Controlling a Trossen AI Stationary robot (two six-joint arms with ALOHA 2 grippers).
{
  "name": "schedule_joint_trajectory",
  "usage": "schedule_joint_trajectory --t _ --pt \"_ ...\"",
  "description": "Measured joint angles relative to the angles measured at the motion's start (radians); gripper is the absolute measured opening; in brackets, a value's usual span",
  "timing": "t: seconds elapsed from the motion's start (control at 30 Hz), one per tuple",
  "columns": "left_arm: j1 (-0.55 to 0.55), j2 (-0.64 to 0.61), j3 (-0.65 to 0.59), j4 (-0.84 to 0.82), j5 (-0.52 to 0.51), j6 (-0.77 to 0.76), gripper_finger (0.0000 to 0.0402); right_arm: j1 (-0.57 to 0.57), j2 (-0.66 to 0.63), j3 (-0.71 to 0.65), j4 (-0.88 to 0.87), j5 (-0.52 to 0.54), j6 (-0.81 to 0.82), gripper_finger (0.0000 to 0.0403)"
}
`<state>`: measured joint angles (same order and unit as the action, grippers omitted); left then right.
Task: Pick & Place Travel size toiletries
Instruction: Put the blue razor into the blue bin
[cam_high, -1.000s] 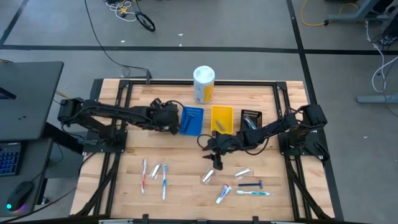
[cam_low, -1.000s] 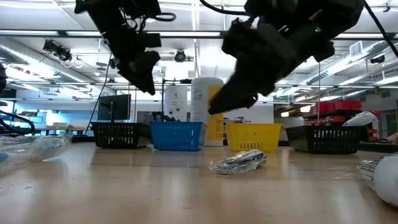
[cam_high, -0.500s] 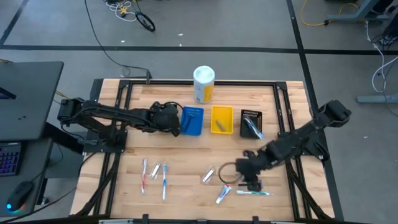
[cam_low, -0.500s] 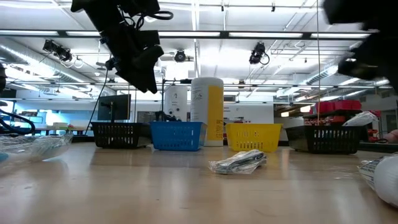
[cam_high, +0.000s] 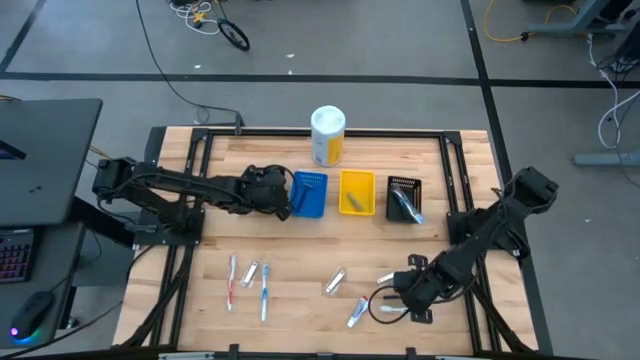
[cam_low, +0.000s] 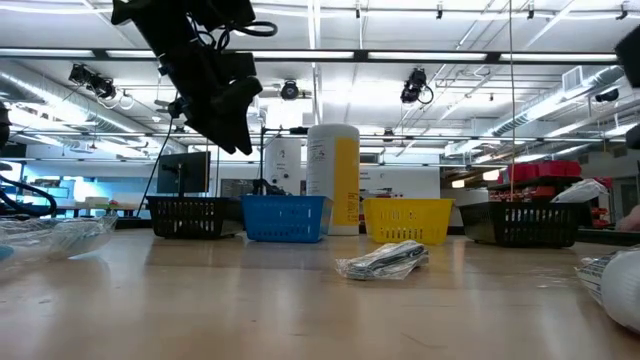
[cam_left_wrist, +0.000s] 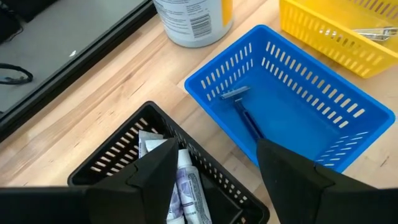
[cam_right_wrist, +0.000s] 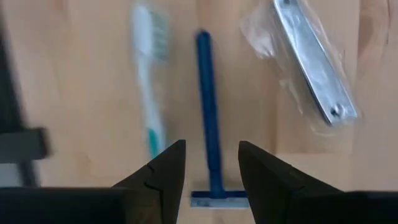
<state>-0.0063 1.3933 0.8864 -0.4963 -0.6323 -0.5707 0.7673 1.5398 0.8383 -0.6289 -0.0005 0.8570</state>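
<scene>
Razor (cam_right_wrist: 210, 124) between toothbrush (cam_right_wrist: 149, 81) and wrapped clippers (cam_right_wrist: 314, 62); another razor (cam_left_wrist: 242, 109) in a bin (cam_left_wrist: 348, 134).

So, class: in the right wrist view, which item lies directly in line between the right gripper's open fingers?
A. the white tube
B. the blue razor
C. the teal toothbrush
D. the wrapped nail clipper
B: the blue razor runs straight out of the gap of the right gripper, with the teal toothbrush to one side and the wrapped nail clipper to the other.
</scene>
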Motion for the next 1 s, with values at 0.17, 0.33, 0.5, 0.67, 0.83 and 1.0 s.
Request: schedule_joint_trajectory --t 0.17,0.33,0.5,0.67,0.83,1.0 --pt "0.000 0.000 0.000 0.010 0.000 -0.001 0.0228 -0.002 0.062 0.000 -0.017 -0.036 0.000 0.0155" --pt "0.000 0.000 0.000 0.029 0.000 0.022 0.0228 -0.003 0.105 0.003 -0.004 -0.061 0.000 0.0143" --pt "0.000 0.000 0.000 0.089 0.022 0.065 0.0228 -0.026 0.099 0.001 -0.012 -0.064 0.006 0.0088" --pt "0.000 0.000 0.000 0.232 0.176 0.194 0.0229 -0.078 0.063 0.027 0.004 -0.063 -0.028 0.0041" --pt "0.000 0.000 0.000 0.429 0.369 0.301 0.0229 -0.139 0.013 0.083 0.004 0.032 -0.140 0.0036" --pt "-0.002 0.000 0.000 0.586 0.583 0.386 0.0229 -0.219 -0.005 0.115 0.102 0.387 -0.425 0.0036"
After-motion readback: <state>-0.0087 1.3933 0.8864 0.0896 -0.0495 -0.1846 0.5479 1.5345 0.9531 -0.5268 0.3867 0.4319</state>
